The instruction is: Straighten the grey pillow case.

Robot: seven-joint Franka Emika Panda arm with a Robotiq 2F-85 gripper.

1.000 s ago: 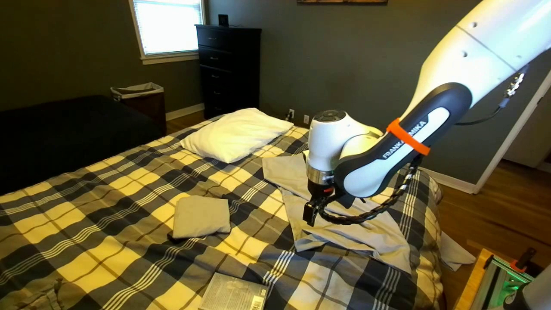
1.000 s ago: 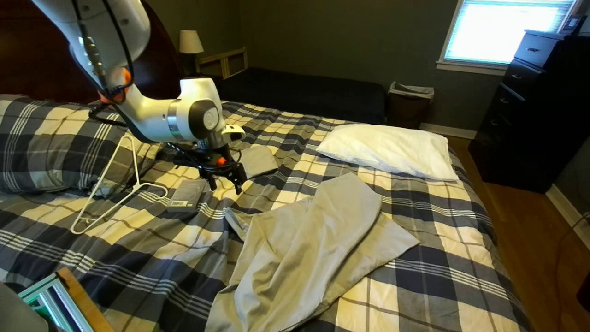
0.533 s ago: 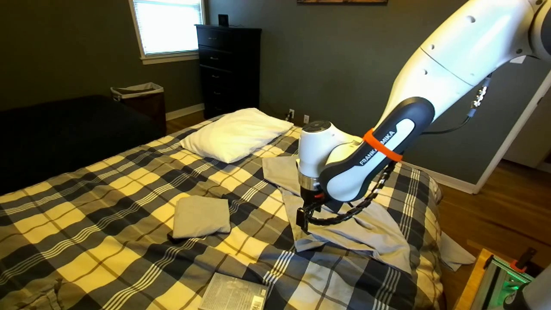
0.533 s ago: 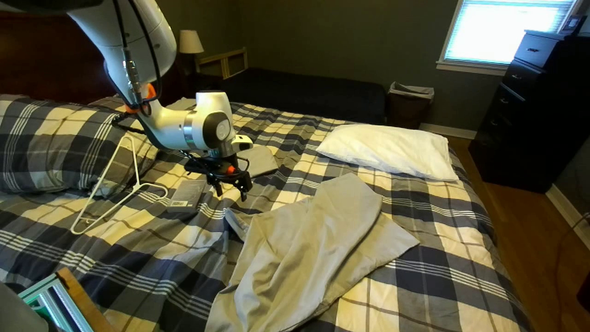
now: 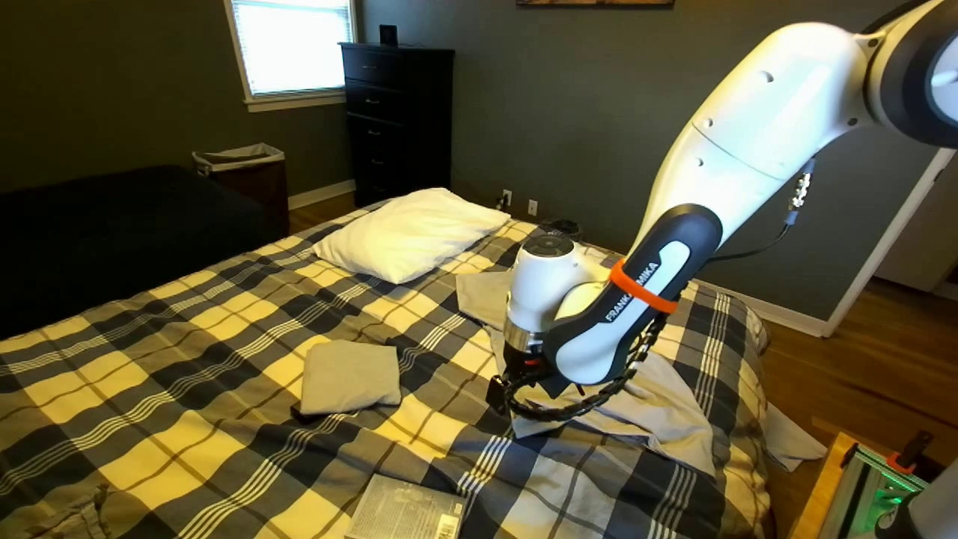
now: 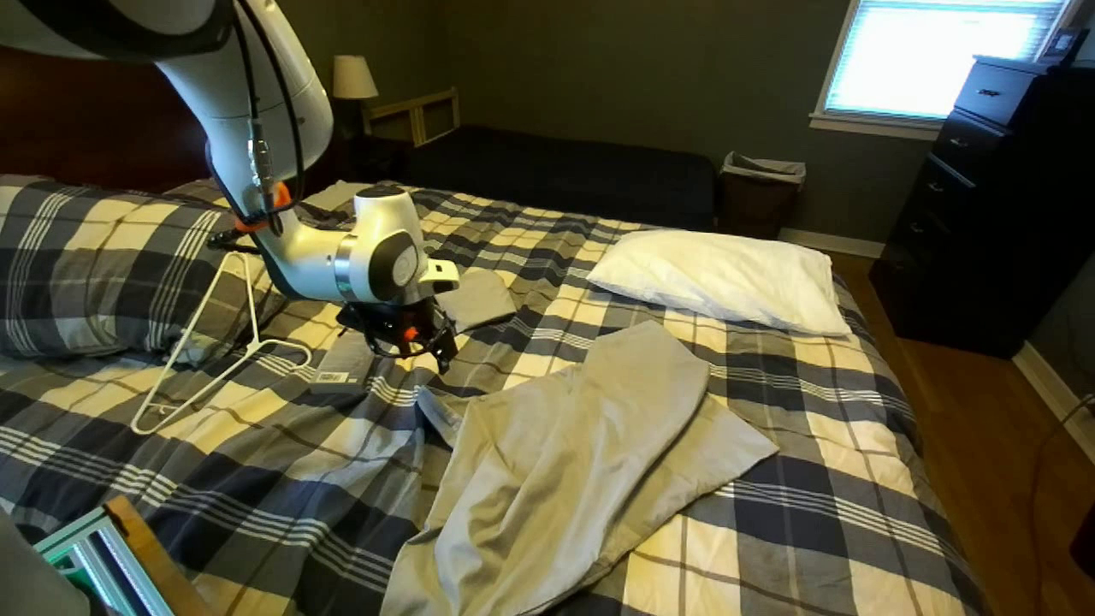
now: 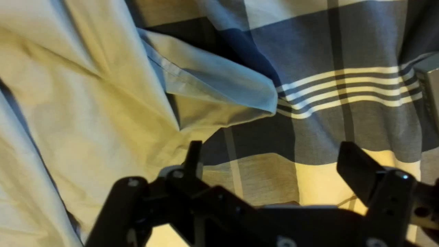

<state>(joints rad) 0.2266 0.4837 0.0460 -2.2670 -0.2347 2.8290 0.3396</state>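
The grey pillow case (image 6: 547, 488) lies wrinkled and partly folded over on the plaid bed. It also shows in an exterior view (image 5: 658, 412), partly hidden behind the arm. In the wrist view the pillow case (image 7: 85, 113) fills the left side, and a folded corner (image 7: 223, 85) of it points right. My gripper (image 7: 271, 151) is open and empty, with its fingers wide apart. It is above the bed near that corner; the left finger overlaps the fabric's edge in the wrist view, the right finger is over plaid cover. In an exterior view the gripper (image 6: 415, 352) is left of the corner.
A white pillow (image 6: 719, 278) lies farther along the bed. A small folded grey cloth (image 5: 350, 376), a flat grey box (image 5: 408, 509) and a white hanger (image 6: 227, 372) lie on the plaid cover. A plaid pillow (image 6: 111, 265) is at the headboard end.
My arm has come down, and the gripper is lower and nearer the bed, beside the pillow case's corner. The wrist has tilted a little. The gripper stays open; the pillow case has not moved.
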